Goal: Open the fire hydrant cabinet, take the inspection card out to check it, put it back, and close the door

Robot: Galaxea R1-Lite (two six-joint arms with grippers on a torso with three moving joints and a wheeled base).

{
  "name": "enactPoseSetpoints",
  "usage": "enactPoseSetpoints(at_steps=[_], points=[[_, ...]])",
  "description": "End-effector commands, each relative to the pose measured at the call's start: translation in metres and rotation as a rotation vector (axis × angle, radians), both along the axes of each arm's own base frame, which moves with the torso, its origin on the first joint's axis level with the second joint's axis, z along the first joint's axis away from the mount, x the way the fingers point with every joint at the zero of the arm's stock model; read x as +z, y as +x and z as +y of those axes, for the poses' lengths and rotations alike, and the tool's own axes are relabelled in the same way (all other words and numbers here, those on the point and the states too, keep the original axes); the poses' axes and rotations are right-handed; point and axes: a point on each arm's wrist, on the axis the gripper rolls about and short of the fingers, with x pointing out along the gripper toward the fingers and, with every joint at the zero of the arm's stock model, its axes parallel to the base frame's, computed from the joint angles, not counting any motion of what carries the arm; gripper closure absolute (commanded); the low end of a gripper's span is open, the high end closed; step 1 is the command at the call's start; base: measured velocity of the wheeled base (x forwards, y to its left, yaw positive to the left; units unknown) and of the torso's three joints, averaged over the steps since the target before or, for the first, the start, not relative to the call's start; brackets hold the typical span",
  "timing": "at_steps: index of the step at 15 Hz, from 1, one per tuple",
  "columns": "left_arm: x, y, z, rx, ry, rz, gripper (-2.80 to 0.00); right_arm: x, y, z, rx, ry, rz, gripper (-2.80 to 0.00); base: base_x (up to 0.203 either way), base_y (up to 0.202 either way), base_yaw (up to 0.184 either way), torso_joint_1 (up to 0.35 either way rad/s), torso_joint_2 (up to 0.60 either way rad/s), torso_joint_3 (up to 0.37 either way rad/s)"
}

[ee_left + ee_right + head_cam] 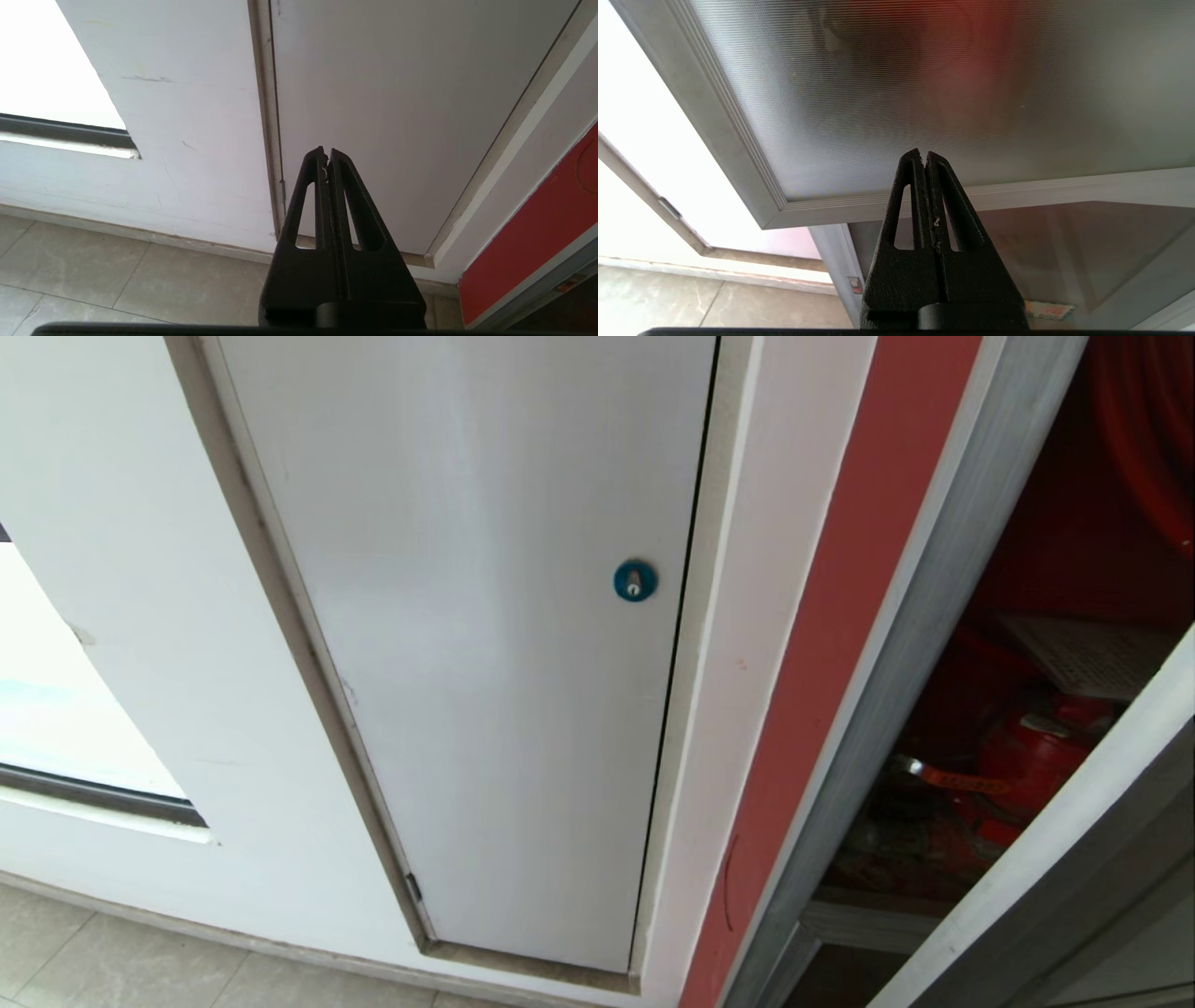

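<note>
Head view: I see the fire hydrant cabinet (1027,728) open at right, its door (924,93) ajar, inspection card (1088,656) lying inside above the valve; my left gripper (326,154) and right gripper (924,156) idle, fingers pressed together, empty.

No text, brand, number or sign can be read in any view. Fine rows of print are seen on the inspection card (1088,653) inside the fire hydrant cabinet (873,728), too small to be made out. A pale label with a red edge (1048,309) is seen on the lower glass panel (1064,252) in the right wrist view, but its wording cannot be told.
</note>
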Motion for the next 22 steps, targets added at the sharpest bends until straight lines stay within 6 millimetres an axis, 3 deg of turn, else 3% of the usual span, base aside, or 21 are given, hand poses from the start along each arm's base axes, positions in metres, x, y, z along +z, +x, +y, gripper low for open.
enactPoseSetpoints(at_steps=[1, 4, 7, 11, 16, 22], points=[[0.0, 0.0, 0.0, 0.0, 0.0, 0.001, 0.0, 0.0, 0.0, 0.0, -0.001, 0.018, 0.001, 0.0, 0.0, 0.0, 0.0, 0.0, 0.0, 0.0], [0.0, 0.0, 0.0, -0.001, 0.0, 0.001, 0.0, 0.008, -0.002, 0.0, 0.007, 0.014, -0.024, 0.0, 0.0, 0.0, 0.0, 0.0, 0.0, 0.0], [0.0, 0.0, 0.0, 0.001, 0.0, 0.001, 0.0, 0.053, -0.014, 0.001, 0.07, 0.022, -0.085, 0.0, 0.0, 0.0, 0.0, 0.0, 0.0, 0.0], [0.0, 0.0, 0.0, 0.001, 0.0, 0.001, 0.0, 0.106, -0.007, 0.006, 0.273, 0.028, -0.044, 0.0, 0.0, 0.0, 0.0, 0.0, 0.0, 0.0], [0.0, 0.0, 0.0, -0.001, 0.0, 0.001, 0.0, 0.133, -0.006, 0.012, 0.556, 0.027, -0.012, 0.0, 0.0, 0.0, 0.0, 0.0, 0.0, 0.0], [0.0, 0.0, 0.0, -0.001, 0.0, 0.001, 0.0, 0.154, 0.024, 0.014, 0.671, 0.042, 0.038, 0.0, 0.0, 0.0, 0.0, 0.0, 0.0, 0.0]])
